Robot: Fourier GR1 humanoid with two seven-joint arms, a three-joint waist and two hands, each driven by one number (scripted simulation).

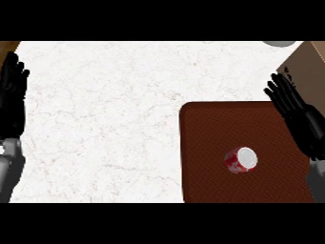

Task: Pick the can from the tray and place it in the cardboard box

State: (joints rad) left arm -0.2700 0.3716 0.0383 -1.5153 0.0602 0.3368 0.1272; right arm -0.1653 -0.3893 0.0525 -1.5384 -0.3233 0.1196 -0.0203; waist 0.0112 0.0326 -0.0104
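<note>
White marbled counter fills most of the head view, with a strip of wood seen at the upper left corner. On the brown tray, near its middle, the can is found standing upright, its pale top turned to the view and its red side partly seen; nothing is touching it. The tray is laid at the counter's right, so that the can is kept within reach of the right hand. That hand is held over the tray's right edge, just beside the can but apart from it, its fingers straight and released, nothing grasped. Beyond it, at the upper right, the cardboard box is seen, close to the tray's far corner, which is judged to keep the carry short. A grey rounded object is cut off at the top edge. The left hand is rested at the left edge, fingers up and relaxed, well apart from the tray. The pick is judged not yet begun.
</note>
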